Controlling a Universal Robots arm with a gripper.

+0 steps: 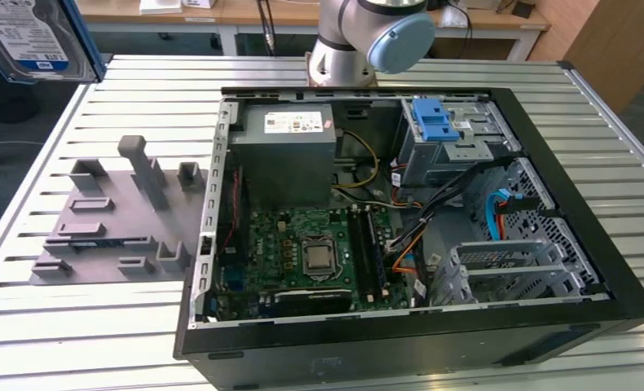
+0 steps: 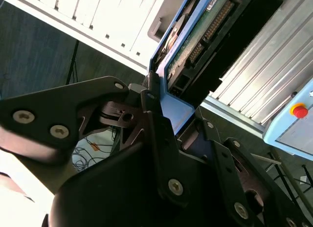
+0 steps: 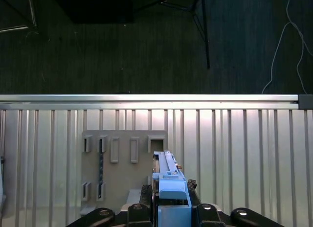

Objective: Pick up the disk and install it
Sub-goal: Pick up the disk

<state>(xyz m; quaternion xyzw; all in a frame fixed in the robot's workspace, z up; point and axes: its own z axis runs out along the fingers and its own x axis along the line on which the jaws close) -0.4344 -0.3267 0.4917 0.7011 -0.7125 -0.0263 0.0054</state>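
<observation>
The disk hangs high at the exterior view's upper left, above the table's far left corner, its blue-and-white label facing the camera and a blue rail along its edge. In the first wrist view the disk is seen edge-on with its blue rail, clamped by my gripper above the grey fixture plate. The second wrist view shows the disk's green circuit-board side and my gripper shut on its blue-railed end.
An open black computer case lies on the slatted metal table, with a grey power-supply box, a motherboard and a metal drive cage with a blue latch. The grey fixture plate sits left of the case. The arm's base stands behind the case.
</observation>
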